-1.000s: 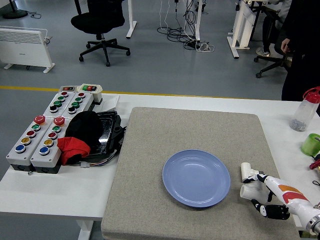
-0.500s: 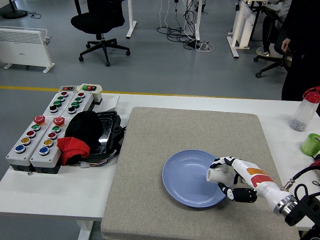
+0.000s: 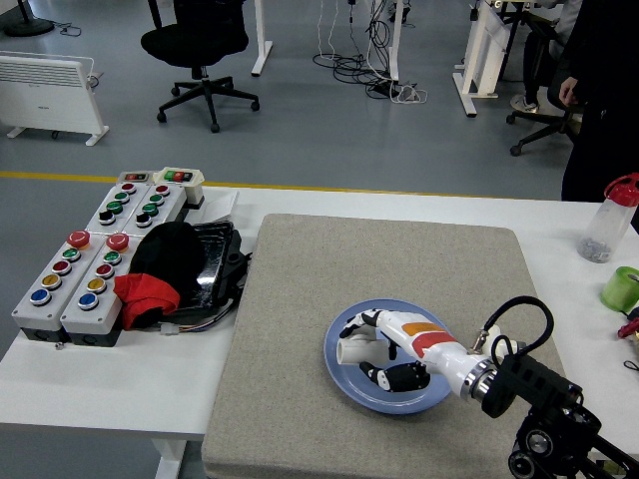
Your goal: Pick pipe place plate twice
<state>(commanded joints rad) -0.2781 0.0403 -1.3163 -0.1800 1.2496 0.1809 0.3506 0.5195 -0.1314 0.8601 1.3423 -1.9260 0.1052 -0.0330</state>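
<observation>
Pipe (image 3: 351, 351), the white piece you're after, sits pinched in the right robot hand (image 3: 377, 349), fingers curled around it low over the left half of the blue plate (image 3: 431, 391), likely so it can be let go inside the rim. You can't tell whether it touches the plate; the hand covers most of it. A second pipe partly shows behind the right wrist. Beyond the hand, the grey mat (image 3: 389, 259) covers the tabletop (image 3: 100, 374); far right, a bottle (image 3: 608, 222) stands, a person behind cut off.

Button boxes (image 3: 95, 264), black-and-red cloth (image 3: 160, 269), bottle (image 3: 609, 220), green cup (image 3: 621, 288)
</observation>
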